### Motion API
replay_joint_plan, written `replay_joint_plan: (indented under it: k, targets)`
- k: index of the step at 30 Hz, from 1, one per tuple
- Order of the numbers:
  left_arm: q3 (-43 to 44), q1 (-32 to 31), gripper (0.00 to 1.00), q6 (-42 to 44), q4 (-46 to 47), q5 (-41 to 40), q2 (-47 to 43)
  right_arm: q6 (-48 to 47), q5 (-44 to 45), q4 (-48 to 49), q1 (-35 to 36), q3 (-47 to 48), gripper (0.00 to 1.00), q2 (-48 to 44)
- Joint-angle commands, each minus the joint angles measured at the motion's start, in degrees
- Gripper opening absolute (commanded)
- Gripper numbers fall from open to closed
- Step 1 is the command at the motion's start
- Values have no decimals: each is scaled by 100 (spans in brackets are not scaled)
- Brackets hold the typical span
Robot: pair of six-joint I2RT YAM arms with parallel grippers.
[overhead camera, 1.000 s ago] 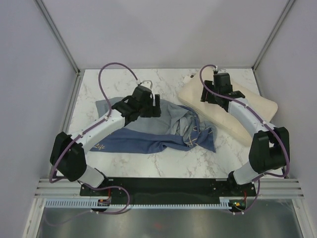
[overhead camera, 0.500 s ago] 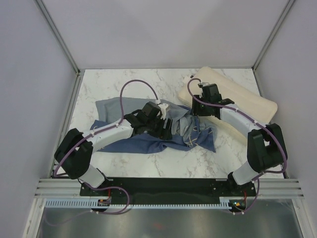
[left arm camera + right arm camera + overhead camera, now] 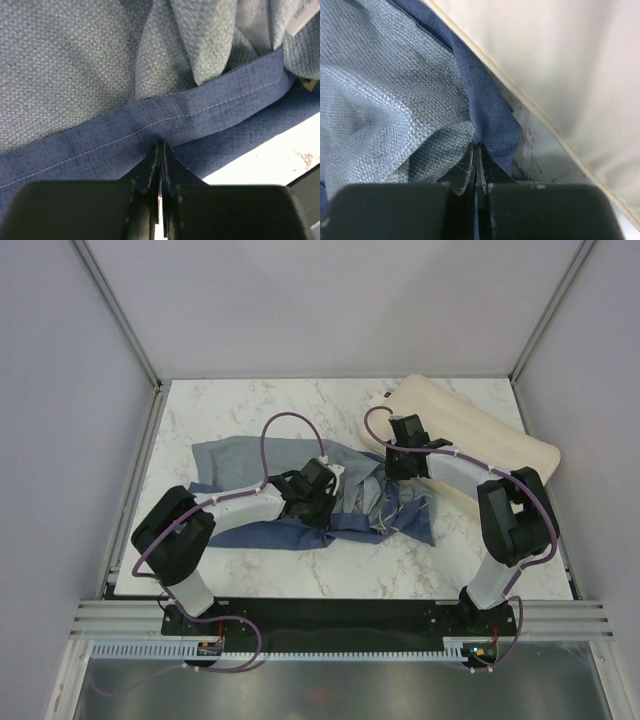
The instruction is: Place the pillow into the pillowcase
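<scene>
The denim-blue pillowcase [image 3: 262, 529] lies crumpled in the middle of the table, its lighter grey-blue inside [image 3: 75, 60] turned up. The cream pillow [image 3: 480, 435] lies at the back right, its near edge right beside the cloth. My left gripper [image 3: 334, 504] is shut, and its tips [image 3: 161, 145] pinch the pillowcase's stitched dark hem [image 3: 210, 107]. My right gripper [image 3: 387, 474] is shut too; its tips [image 3: 476, 146] nip a dark-blue fold of the pillowcase [image 3: 490, 120] just beside the pillow's seam [image 3: 560, 60].
The marble tabletop [image 3: 260, 405] is walled by grey panels on the left, back and right. Bare marble [image 3: 540, 150] shows between the cloth and the pillow. A white label [image 3: 305, 17] is sewn inside the pillowcase. Both arm bases stand at the near edge.
Both arms have come down and inward onto the crumpled right part of the pillowcase. Both grippers, open before, have shut on its cloth. The right gripper has left the pillow.
</scene>
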Motion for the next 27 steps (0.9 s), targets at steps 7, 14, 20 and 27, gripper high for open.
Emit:
replay_joint_plan:
  k: [7, 14, 20, 27]
  targets:
    - [-1361, -655, 2, -156, -99, 167, -2535, 308, 135, 316, 83, 1304, 0, 812]
    - [-1564, -1825, 2, -851, 15, 695, -3121, 563, 233, 62, 83, 2781, 0, 1708]
    - [-1012, -1898, 67, -1274, -961, -2124, -2524, 545, 109, -159, 135, 3214, 0, 1755]
    - [368, -1116, 100, -317, -601, -2549, -1101, 353, 4, -1, 144, 2468, 0, 1254]
